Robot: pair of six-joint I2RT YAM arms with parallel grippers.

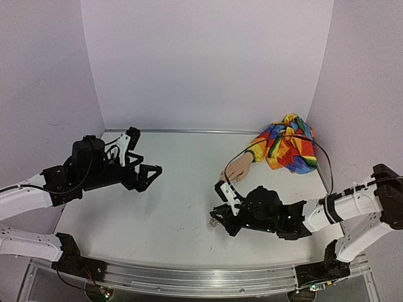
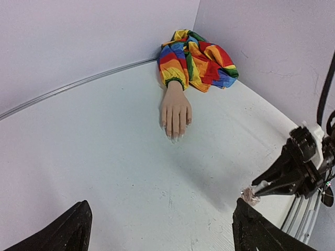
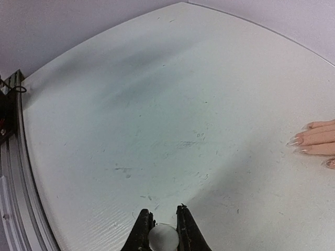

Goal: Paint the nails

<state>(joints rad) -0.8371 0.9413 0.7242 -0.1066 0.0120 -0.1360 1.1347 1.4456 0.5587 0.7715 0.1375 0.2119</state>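
- While both arms reach in over it, the white table (image 1: 176, 214) spreads from wall to wall in the top view.
- Lying at 9 o'clock of the table, the left arm carries the left gripper (image 1: 143, 157). Its jaws are spread wide with nothing between them, well apart from everything else.
- Coming in from 4 o'clock, the right arm brings the right gripper (image 1: 220, 206) near the table's middle. Its jaws are pinched on a small polish bottle (image 3: 163, 238), white cap between the fingers and pinkish end low over the table.
- Bunched in the far corner at 2 o'clock lies a rainbow sleeve (image 1: 288, 146).
- Out of the sleeve comes the peach mannequin hand (image 1: 239, 168), lying flat and palm down, fingers pointing to about 7 o'clock.
- Smallest are the nails (image 1: 225, 178), pale tips at 12 o'clock of the right gripper, near it but apart.
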